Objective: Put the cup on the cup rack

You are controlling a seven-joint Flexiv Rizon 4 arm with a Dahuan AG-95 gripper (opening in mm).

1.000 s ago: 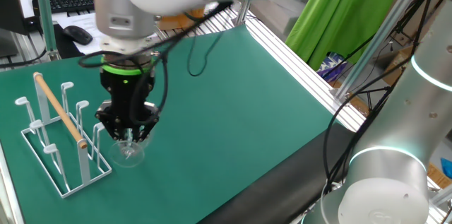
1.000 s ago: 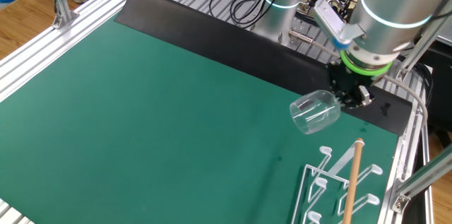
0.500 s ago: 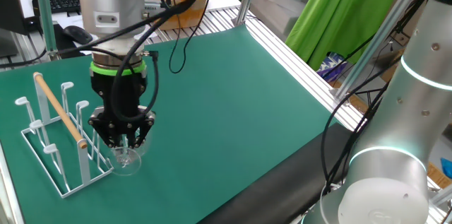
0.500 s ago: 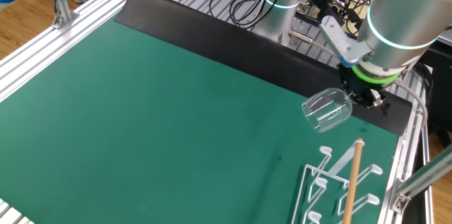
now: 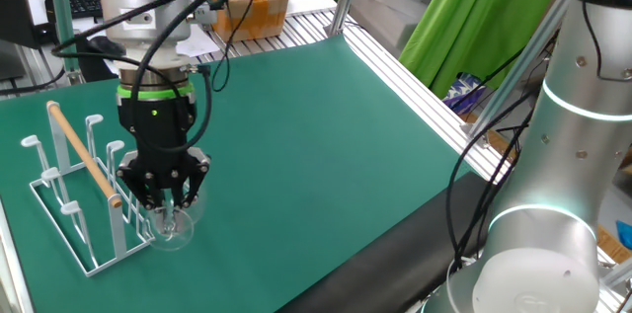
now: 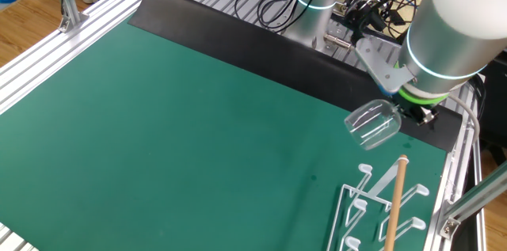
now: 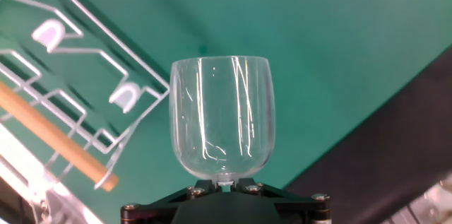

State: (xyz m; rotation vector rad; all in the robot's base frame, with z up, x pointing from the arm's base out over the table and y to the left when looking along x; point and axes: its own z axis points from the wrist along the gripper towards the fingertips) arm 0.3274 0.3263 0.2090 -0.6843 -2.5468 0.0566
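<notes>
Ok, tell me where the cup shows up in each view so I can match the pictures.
One fixed view: the cup is held sideways at lower left, under the end effector, just right of the cup rack.
The other fixed view: right of centre, above the rack.
Hand view: centre, bowl pointing away, rack at left.
Shared landmark: the rack's wooden rod.

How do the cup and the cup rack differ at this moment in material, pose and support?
The cup is clear glass; the cup rack is white wire with a wooden rod. The cup is tilted, mouth pointing away from the gripper, while the rack's pegs stand upright. The cup is held off the green mat by its stem end; the rack rests on the mat. None of the pegs in view holds a cup.
</notes>
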